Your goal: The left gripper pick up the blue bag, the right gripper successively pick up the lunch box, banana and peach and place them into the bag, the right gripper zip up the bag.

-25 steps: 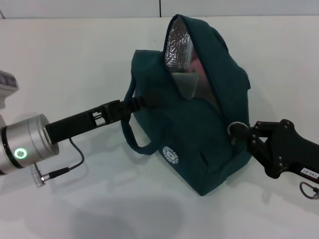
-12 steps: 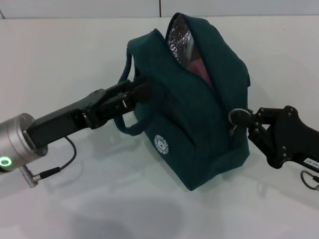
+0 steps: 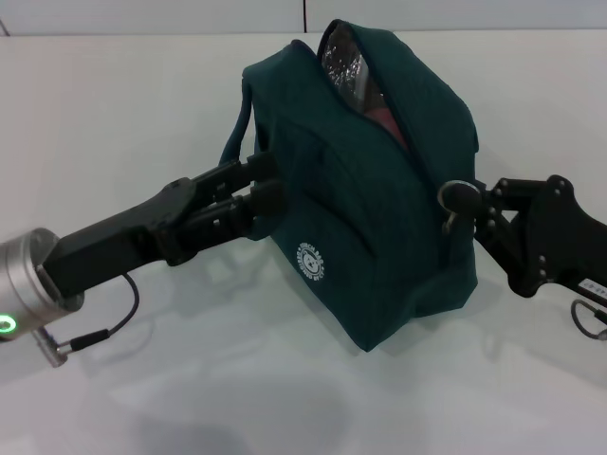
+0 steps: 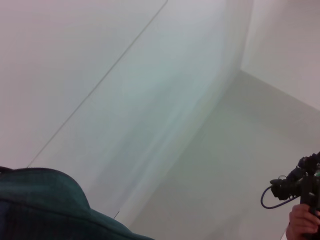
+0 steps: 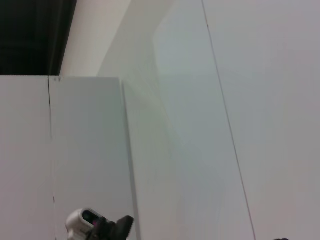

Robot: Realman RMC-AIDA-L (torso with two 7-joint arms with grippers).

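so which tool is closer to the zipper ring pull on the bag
Right. The right tool is at the zipper ring pull on the blue bag; the left tool is across the bag, by its handle.

White table [image 3: 142, 104], pale wall panels [image 5: 90, 150], camera in someone's hand [image 4: 300, 187]

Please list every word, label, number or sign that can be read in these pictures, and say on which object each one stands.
No text here can be read.
Round white logo on the blue bag: a printed emblem, its lettering too small to read.
White label on the right gripper's arm: cut by the picture's edge, unreadable.
Left gripper: no markings visible.
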